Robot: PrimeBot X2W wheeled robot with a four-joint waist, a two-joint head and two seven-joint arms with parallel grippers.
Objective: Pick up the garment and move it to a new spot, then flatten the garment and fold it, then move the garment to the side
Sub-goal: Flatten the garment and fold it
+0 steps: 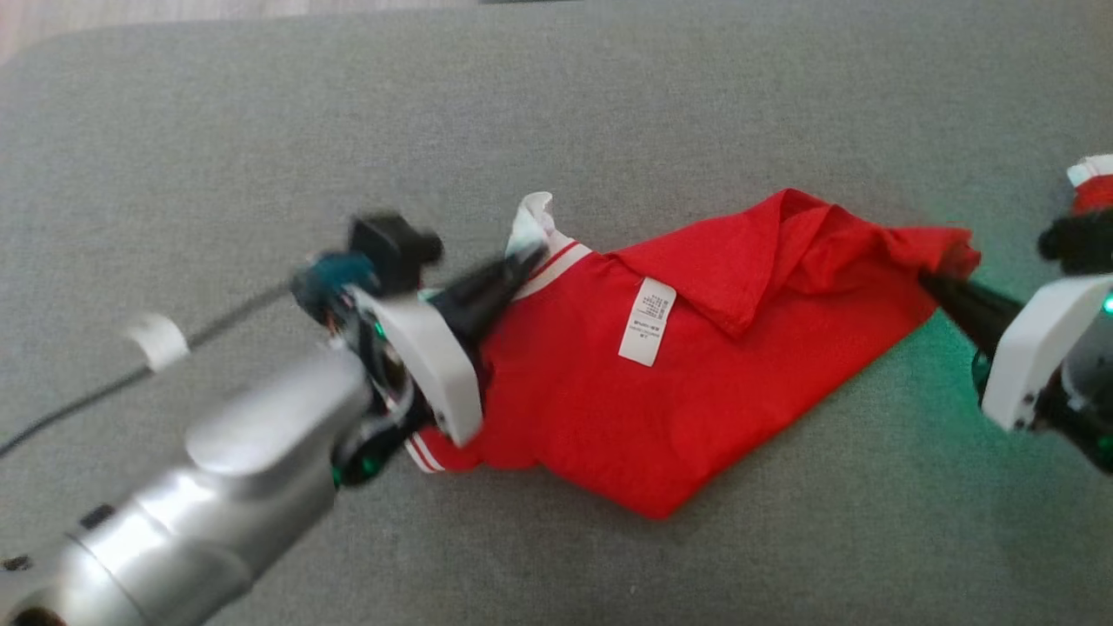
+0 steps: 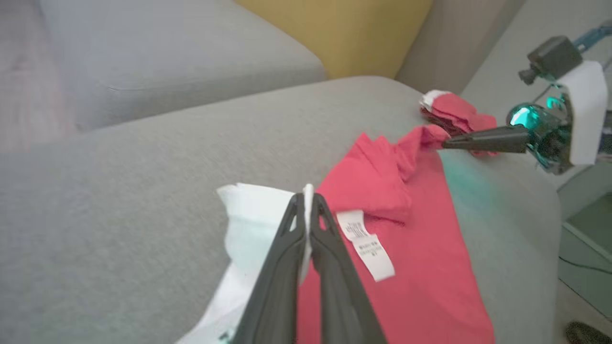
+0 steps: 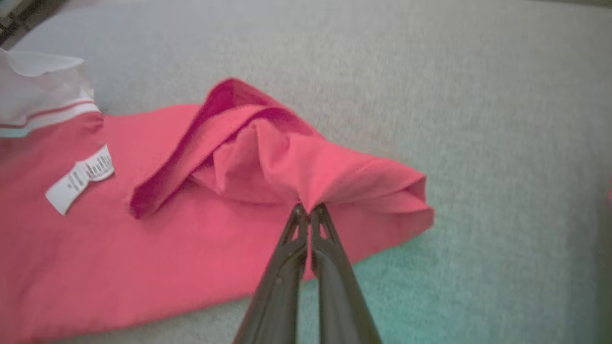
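Nearest my head camera, the left arm (image 1: 217, 469) crosses the grey cushion (image 1: 609, 104) where the red garment (image 1: 609, 391) lies stretched on a slant, since the left gripper (image 1: 530, 258) is clamped tight on its white trim (image 1: 535, 222) and the right gripper (image 1: 930, 280) on the opposite red corner, which I take as set-up for flattening.

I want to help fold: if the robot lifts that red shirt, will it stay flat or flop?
Probably floppy: the red shirt bunches into folds where the right gripper pinches it. Its middle would likely sag between that and the left gripper; thin cloth, probably light.
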